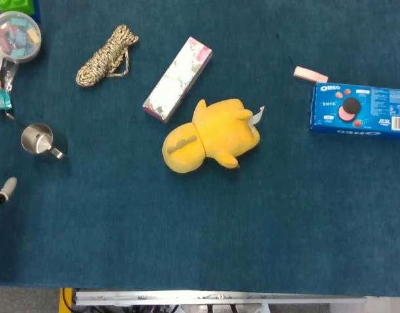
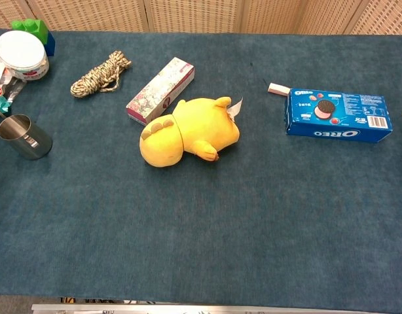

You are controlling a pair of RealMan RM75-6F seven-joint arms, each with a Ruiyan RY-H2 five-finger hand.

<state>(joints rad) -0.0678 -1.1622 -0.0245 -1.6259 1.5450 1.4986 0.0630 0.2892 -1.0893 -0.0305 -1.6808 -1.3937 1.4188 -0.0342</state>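
Left hand [image 1: 3,190] fingertips (at frame edge) near steel cup [image 1: 38,140].

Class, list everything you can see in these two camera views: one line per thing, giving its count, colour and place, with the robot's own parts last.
Soft plush toy: one, yellow, lying mid-table.
Long patterned cardboard box: one, white and pink, just behind the toy.
Coiled rope: one, beige and brown, back left.
Small steel cup: one, silver, left side.
Round clear tub: one, white lid, back-left corner.
Building blocks: green on blue, behind the tub.
Oreo biscuit box: one, blue, right side.
Small flat bar: one, pink, behind the Oreo box.
Table cloth: one, dark blue.
Left hand: only pale fingertips at the left edge.
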